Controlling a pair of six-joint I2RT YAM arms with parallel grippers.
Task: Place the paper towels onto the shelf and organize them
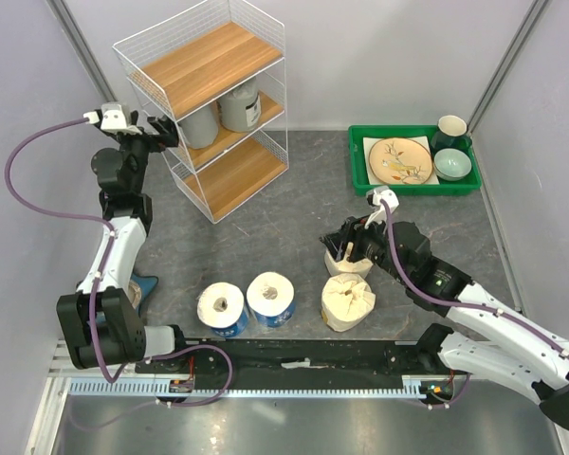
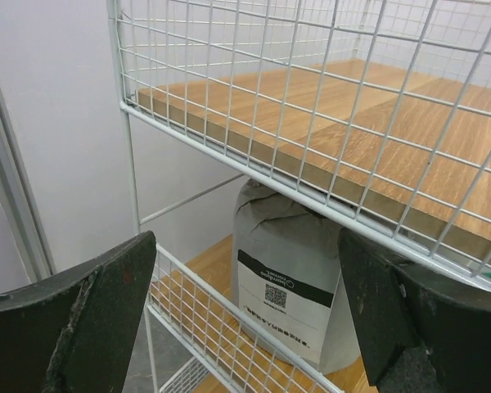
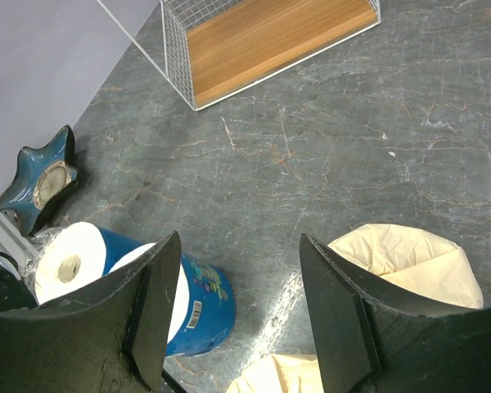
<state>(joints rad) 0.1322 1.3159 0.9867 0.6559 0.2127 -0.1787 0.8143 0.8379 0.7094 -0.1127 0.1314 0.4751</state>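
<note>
Across the grey marbled tabletop (image 1: 294,218), boxed by pale walls, you have the shelf (image 1: 204,66) rear left, with two grey rolls (image 1: 239,104) on its middle tier. Blue rolls (image 1: 270,299) and cream rolls (image 1: 347,303) stand near the arm bases. A green tray (image 1: 358,166) of crockery sits rear right. Left pincer (image 1: 163,133) gapes at the shelf's wire side. Right pincer (image 1: 346,248) gapes, empty, over the farther cream roll (image 1: 349,265). Only the right wrist view shows a blue star dish (image 3: 37,180) plainly.
</note>
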